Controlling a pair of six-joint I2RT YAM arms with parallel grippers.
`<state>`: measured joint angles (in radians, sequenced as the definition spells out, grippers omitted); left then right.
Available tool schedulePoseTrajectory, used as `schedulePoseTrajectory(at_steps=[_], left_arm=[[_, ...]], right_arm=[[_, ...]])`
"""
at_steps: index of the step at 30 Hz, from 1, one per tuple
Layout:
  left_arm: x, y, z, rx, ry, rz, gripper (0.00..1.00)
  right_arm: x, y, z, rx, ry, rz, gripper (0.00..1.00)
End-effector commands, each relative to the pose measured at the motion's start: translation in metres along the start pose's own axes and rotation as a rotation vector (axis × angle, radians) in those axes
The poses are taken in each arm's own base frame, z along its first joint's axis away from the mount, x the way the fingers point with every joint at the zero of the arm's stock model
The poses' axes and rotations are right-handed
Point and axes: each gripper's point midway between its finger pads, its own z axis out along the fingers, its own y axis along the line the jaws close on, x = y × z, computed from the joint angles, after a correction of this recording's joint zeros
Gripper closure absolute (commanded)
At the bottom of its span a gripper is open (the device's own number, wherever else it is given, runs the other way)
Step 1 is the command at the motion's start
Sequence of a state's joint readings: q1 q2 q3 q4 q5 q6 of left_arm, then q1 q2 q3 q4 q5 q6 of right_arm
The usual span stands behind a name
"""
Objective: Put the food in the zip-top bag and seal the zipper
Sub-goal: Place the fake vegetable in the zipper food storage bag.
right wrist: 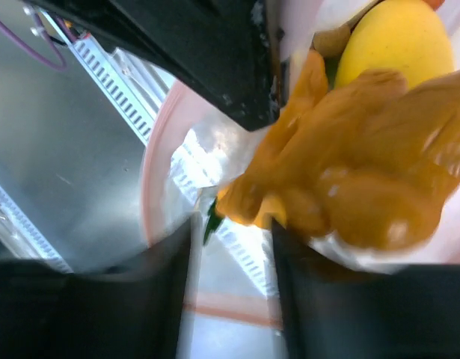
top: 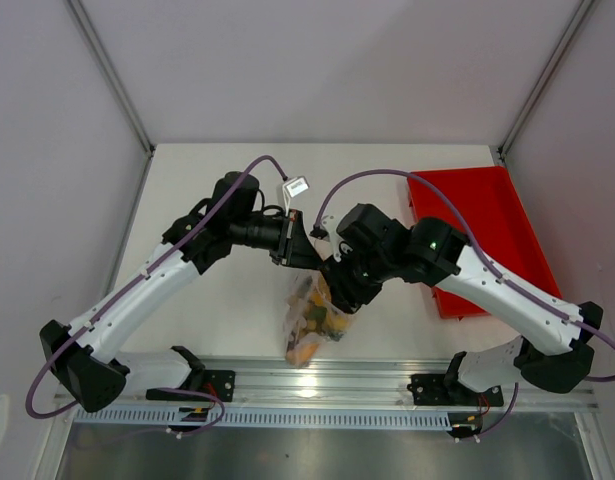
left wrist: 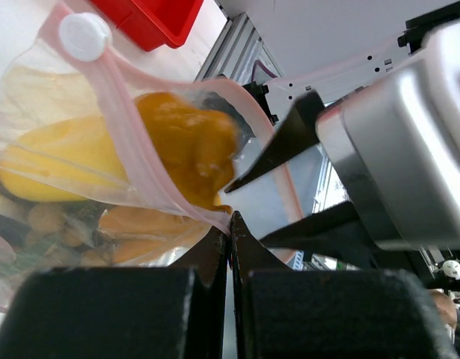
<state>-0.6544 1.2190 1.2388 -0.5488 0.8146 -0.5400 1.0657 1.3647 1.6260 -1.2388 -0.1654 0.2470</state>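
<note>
— Between your two wrists, just toward 6 o'clock from desk centre: what is that?
— That is the zip-top bag (top: pixel 309 322); clear film, packed with food; it sits over the desk (top: pixel 242 325), close to the near rail (top: pixel 317 376); whether its bottom rests on the desk I cannot tell.
— And your left jaws?
— My left jaws come in from 9 o'clock; they are pressed tight together on the zipper (left wrist: pixel 114 101), the pink strip along the mouth; the white slider tab (left wrist: pixel 83 36) sits farther along that strip, apart from my grip.
— The right ones?
— My right jaws reach in from 3 o'clock; they stand partly parted right at the gaping mouth, clamping nothing that I can see; whether they touch the film I cannot tell.
— What food shows?
— A yellow pepper (left wrist: pixel 54 161) lies lower in the bag; an orange lumpy piece (left wrist: pixel 185 138) sits at the mouth, just beside my right jaws; darker pieces lie beneath, too blurred to name.
— Anything else?
— A red tray (top: pixel 487 215) lies at 2 o'clock, well apart from the bag.
</note>
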Motion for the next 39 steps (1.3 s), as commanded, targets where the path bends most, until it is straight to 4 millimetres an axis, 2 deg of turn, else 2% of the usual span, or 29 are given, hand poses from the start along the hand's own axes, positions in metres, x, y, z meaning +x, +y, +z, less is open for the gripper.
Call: schedulePoseTrajectory(at_steps=[1,4,6,9,12,14,15,16,17,19,20,22,23,24,25,26,27,28,29,31,33,35,36,38,39], left_arm=[[-0.005,-0.017,-0.007,0.045,-0.031,0.068,0.99],[-0.005,-0.019,-0.008,0.048,-0.037,0.071,0.99],[-0.004,-0.019,-0.008,0.05,-0.036,0.072,0.99],[-0.003,-0.019,-0.008,0.054,-0.034,0.072,0.99],[-0.003,-0.021,-0.01,0.058,-0.037,0.075,0.99],[-0.003,-0.023,-0.011,0.062,-0.041,0.084,0.99],[-0.002,-0.023,-0.012,0.062,-0.041,0.084,1.0],[-0.002,-0.023,-0.012,0.06,-0.042,0.084,1.0],[-0.001,-0.023,-0.013,0.06,-0.043,0.085,0.99],[0.001,-0.022,-0.013,0.059,-0.037,0.082,0.99],[0.001,-0.023,-0.013,0.062,-0.039,0.086,1.0],[0.003,-0.022,-0.013,0.065,-0.04,0.083,0.99],[0.004,-0.022,-0.013,0.069,-0.043,0.084,0.99],[0.004,-0.023,-0.013,0.077,-0.044,0.087,0.99],[0.005,-0.025,-0.014,0.082,-0.047,0.088,0.99],[0.006,-0.021,-0.012,0.083,-0.046,0.082,0.99],[0.006,-0.023,-0.012,0.091,-0.047,0.087,0.99],[0.006,-0.023,-0.012,0.096,-0.048,0.084,0.99],[0.007,-0.023,-0.011,0.1,-0.046,0.083,0.99],[0.007,-0.024,-0.011,0.109,-0.045,0.089,0.99],[0.006,-0.024,-0.011,0.11,-0.05,0.099,0.99],[0.004,-0.025,-0.01,0.114,-0.049,0.106,1.0],[0.005,-0.025,-0.01,0.119,-0.045,0.106,0.99],[0.005,-0.025,-0.008,0.127,-0.036,0.106,0.99],[0.005,-0.024,-0.008,0.129,-0.033,0.108,0.99]], right_arm=[[-0.013,0.008,-0.004,-0.036,-0.061,-0.043,0.46],[-0.022,0.0,-0.017,0.016,-0.128,-0.031,0.34],[-0.028,-0.009,-0.031,0.052,-0.187,0.004,0.3],[-0.039,-0.023,-0.056,0.086,-0.294,0.063,0.28],[-0.05,-0.049,-0.082,0.154,-0.417,0.177,0.28],[-0.056,-0.083,-0.1,0.267,-0.51,0.278,0.29],[-0.052,-0.093,-0.109,0.296,-0.546,0.327,0.28],[-0.05,-0.117,-0.119,0.363,-0.581,0.397,0.28],[-0.046,-0.132,-0.124,0.407,-0.6,0.445,0.27],[-0.034,-0.16,-0.133,0.487,-0.62,0.535,0.24],[-0.025,-0.184,-0.143,0.545,-0.634,0.616,0.23],[-0.011,-0.21,-0.144,0.601,-0.624,0.678,0.23],[0.001,-0.234,-0.154,0.672,-0.641,0.754,0.23],[0.01,-0.247,-0.154,0.706,-0.637,0.802,0.23],[0.026,-0.263,-0.141,0.722,-0.601,0.87,0.22],[0.03,-0.277,-0.139,0.733,-0.615,0.909,0.22],[0.049,-0.298,-0.142,0.774,-0.623,1.0,0.22],[0.055,-0.305,-0.133,0.74,-0.621,1.044,0.21],[0.069,-0.322,-0.117,0.732,-0.597,1.11,0.21],[0.094,-0.347,-0.105,0.771,-0.585,1.209,0.2],[0.109,-0.365,-0.095,0.802,-0.569,1.283,0.2],[0.113,-0.384,-0.089,0.831,-0.597,1.31,0.21],[0.126,-0.393,-0.076,0.854,-0.565,1.37,0.21],[0.129,-0.407,-0.068,0.861,-0.584,1.413,0.22],[0.135,-0.411,-0.055,0.849,-0.569,1.468,0.24]])
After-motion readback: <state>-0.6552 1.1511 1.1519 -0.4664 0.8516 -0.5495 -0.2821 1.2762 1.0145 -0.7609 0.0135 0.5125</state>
